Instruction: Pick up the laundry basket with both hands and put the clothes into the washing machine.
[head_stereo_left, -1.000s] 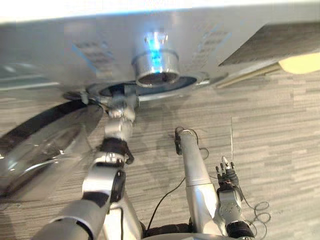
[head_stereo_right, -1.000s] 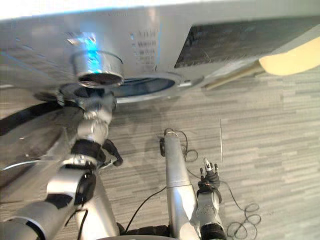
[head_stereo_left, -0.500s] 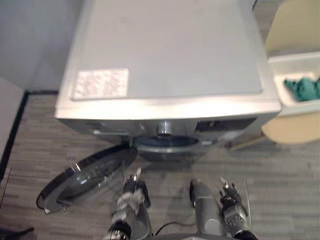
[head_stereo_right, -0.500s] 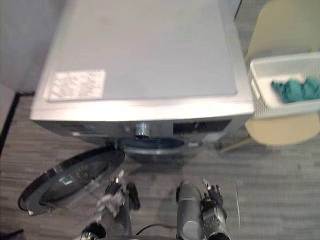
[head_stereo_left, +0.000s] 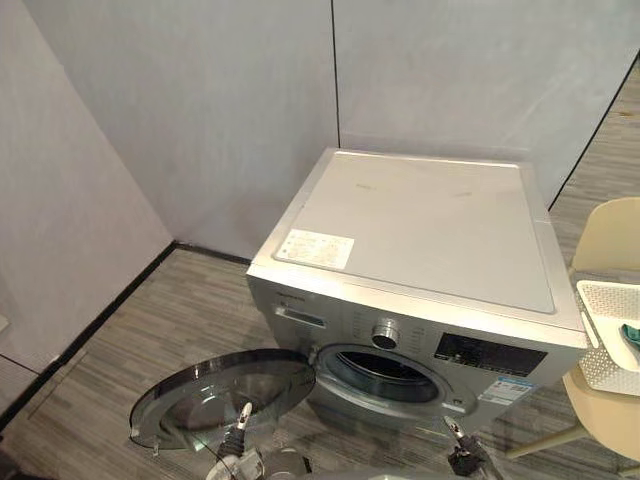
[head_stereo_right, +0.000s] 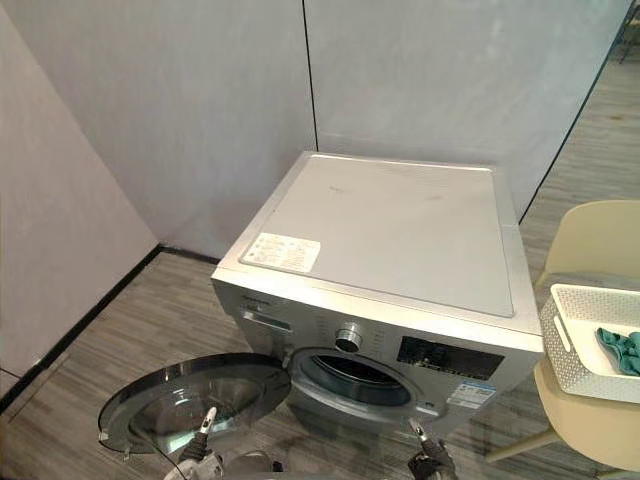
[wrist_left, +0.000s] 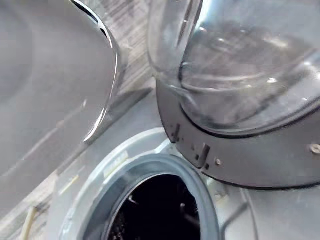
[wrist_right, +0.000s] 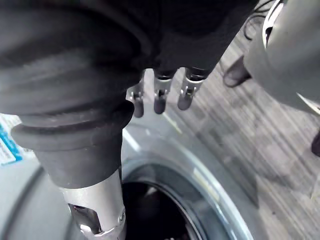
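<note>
the white laundry basket (head_stereo_right: 570, 362) sat on the cream chair (head_stereo_right: 590, 240) right of the washing machine (head_stereo_right: 390, 230), with teal clothes (head_stereo_right: 622, 348) inside. it looked light and stiff, its load soft, and was probably best gripped at opposite rims. the right hand (wrist_right: 159, 97) hung slack-fingered and empty before the drum. the left hand (head_stereo_left: 243, 418) was by the glass door (head_stereo_right: 190, 400), its state impossible to tell.

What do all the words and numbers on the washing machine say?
White sticker on top of the washing machine: printed lines, too small to read.
Dark panel beside the knob: nothing legible.
Markings around the knob: too small to read.
Blue-and-white label low on the front: too small to read.
No text here is clear enough to quote.
</note>
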